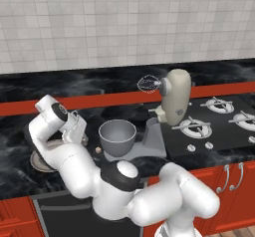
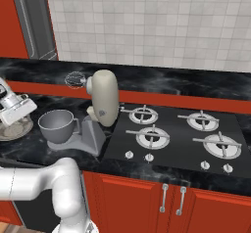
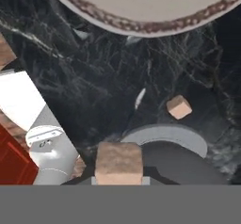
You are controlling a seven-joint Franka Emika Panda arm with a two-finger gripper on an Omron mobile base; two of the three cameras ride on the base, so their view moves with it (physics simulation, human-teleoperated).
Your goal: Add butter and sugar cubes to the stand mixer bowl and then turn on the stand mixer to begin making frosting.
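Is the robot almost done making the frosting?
Not nearly. The tool grips one sugar cube; the other cube lies on the counter. The mixer bowl looks empty and the stand mixer has its head tilted up. Left: cubes and butter into the bowl, then switch on.

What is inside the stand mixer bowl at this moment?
The stand mixer bowl looks empty in both base views: plain grey inside. Its very bottom is hidden by the rim.

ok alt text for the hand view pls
A tan sugar cube sits gripped at the bottom of the view, beside the grey mixer bowl's rim. A second cube lies on the black marbled counter, with a plate's patterned edge at top.
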